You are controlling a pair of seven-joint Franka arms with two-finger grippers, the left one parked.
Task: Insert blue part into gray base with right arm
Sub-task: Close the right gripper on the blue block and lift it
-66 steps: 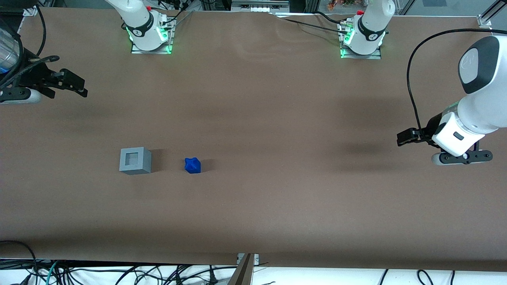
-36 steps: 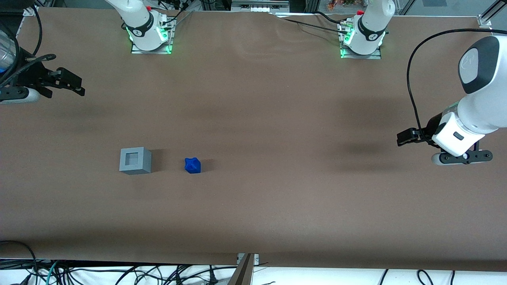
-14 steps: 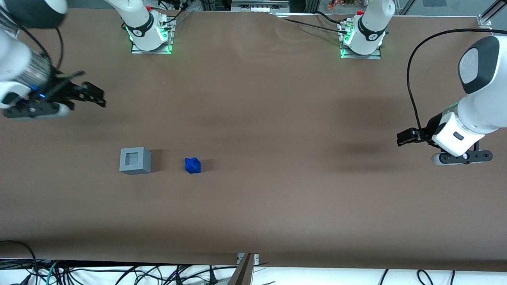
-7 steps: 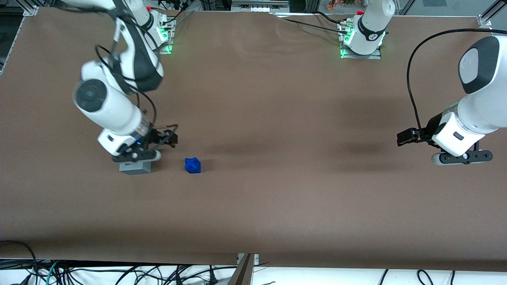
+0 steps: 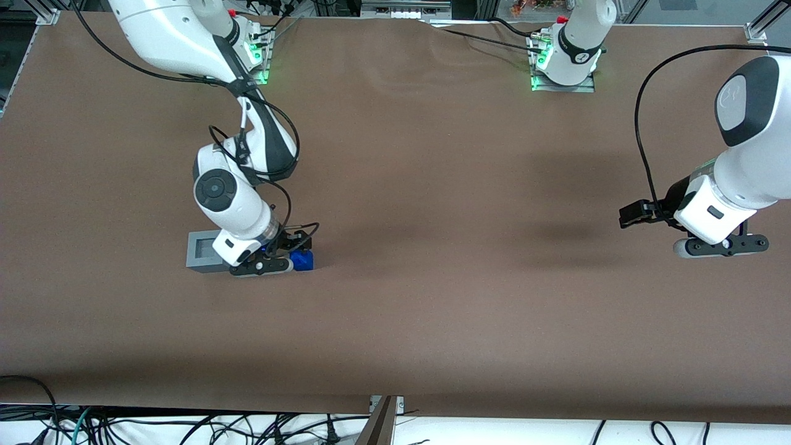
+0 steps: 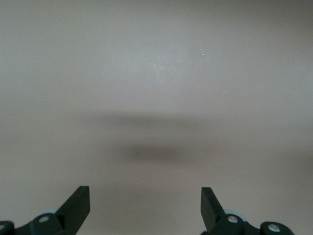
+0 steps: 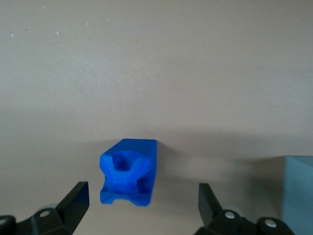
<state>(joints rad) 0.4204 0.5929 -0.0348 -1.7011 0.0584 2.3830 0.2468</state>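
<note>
The gripper (image 7: 142,208) hangs low over the blue part (image 7: 129,171), its fingers (image 7: 74,200) spread wide to either side of the block without touching it. In the front view the gripper (image 5: 295,246) and wrist cover much of the blue part (image 5: 303,261) and one edge of the gray base (image 5: 201,250), which sits just beside the part, toward the working arm's end. Both rest on the brown table (image 5: 432,309). One blue part, one gray base; cables (image 5: 185,426) trail below the table's near edge.
</note>
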